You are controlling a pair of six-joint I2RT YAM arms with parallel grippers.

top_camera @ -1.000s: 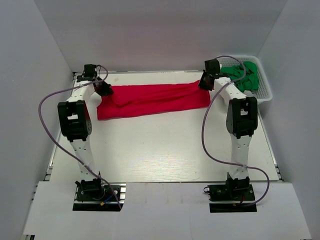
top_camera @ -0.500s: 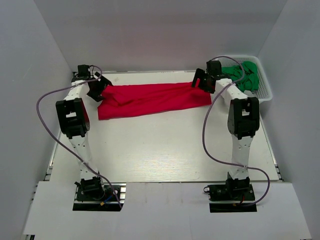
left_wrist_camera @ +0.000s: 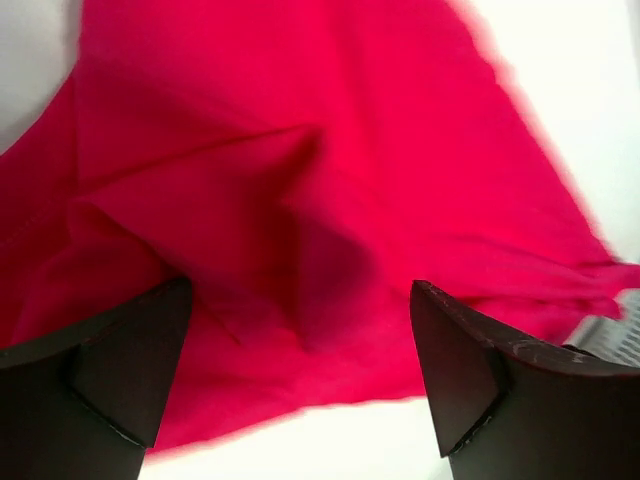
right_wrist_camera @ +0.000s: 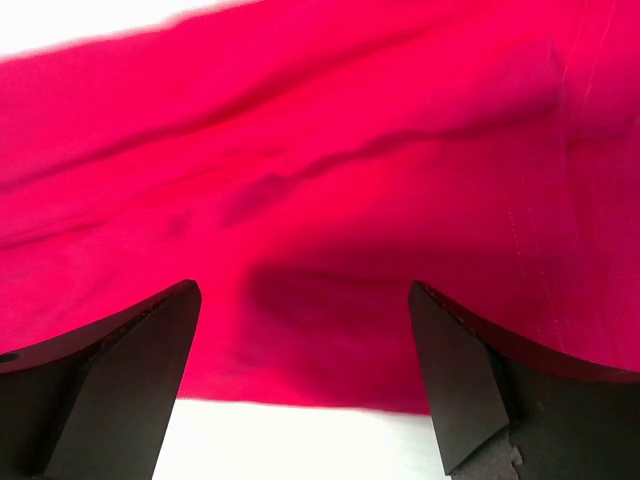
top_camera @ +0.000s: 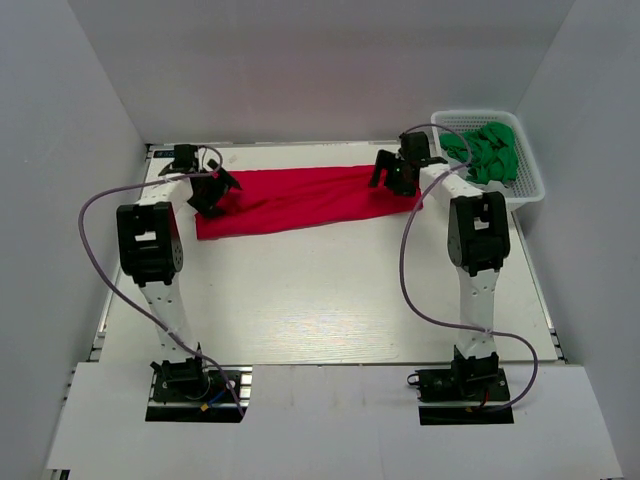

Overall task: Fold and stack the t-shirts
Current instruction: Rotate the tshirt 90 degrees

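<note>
T-shirt [top_camera: 305, 200]: soft, light, limp fabric w/ zero stiffness. Prob sags and drags if lifted from one pt, so it wants a two-pt hold. Not fragile, not slippery. Layers are thin tho, so it's easy to pinch the top layer only. Best grip imo: the two short ends of the band, at an edge where layers bunch, one end per arm.

Looks: plain bright red, lying as a long narrow band along the far edge of the counter [top_camera: 320, 300], from near the far-left corner to short of the far-right corner. Left end is wider and rumpled w/ diagonal creases. Right end is smoother, w/ a seam line in the right wrist view. No label visible.

Left pincer [top_camera: 213, 190]: jaws wide apart, nothing held, over the shirt's left end. Right pincer [top_camera: 388, 175]: same, spread and empty, over the right end. Wrist cams are blurry, so can't tell if the tips touch cloth or hover just above.

White basket [top_camera: 528, 190] w/ green cloth [top_camera: 490, 152] sits at the far-right corner, apart from the shirt.
</note>
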